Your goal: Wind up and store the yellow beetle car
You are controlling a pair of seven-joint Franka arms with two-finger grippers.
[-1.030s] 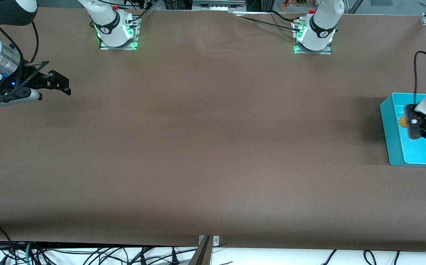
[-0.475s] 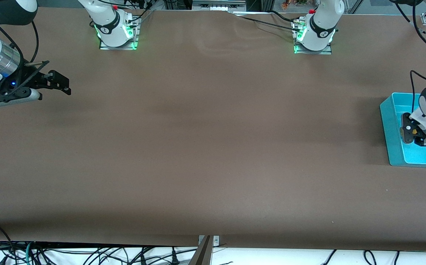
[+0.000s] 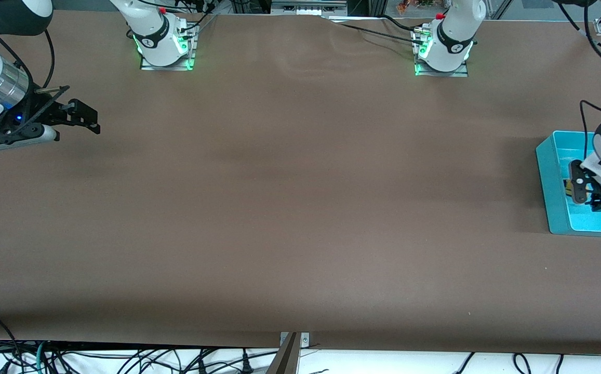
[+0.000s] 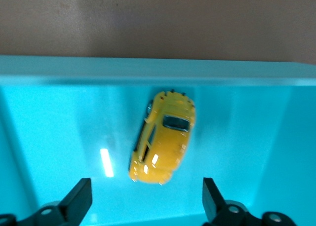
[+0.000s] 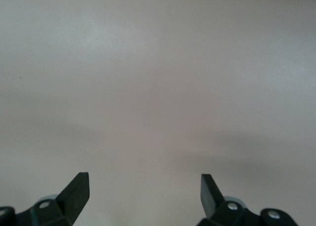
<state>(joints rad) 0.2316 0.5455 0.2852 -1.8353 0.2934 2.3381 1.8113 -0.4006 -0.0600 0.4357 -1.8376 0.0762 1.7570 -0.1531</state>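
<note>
The yellow beetle car (image 4: 163, 137) lies on the floor of a teal bin (image 4: 49, 117), close to one wall. In the left wrist view my left gripper (image 4: 145, 201) is open just above the car, its fingertips (image 4: 79, 196) well apart and clear of it. In the front view the left gripper (image 3: 590, 197) hangs inside the bin (image 3: 552, 182) at the left arm's end of the table and hides most of the car. My right gripper (image 3: 79, 117) is open and empty over bare table at the right arm's end, and the arm waits; its wrist view (image 5: 143, 196) shows only the brown tabletop.
The brown table (image 3: 290, 197) stretches wide between the two arms. The arm bases (image 3: 165, 47) stand along its edge farthest from the front camera. Cables hang below the table's near edge (image 3: 123, 358).
The left gripper held the yellow car above the bin, sank into the bin and opened. The car now lies free on the bin floor. The right arm has not moved.
</note>
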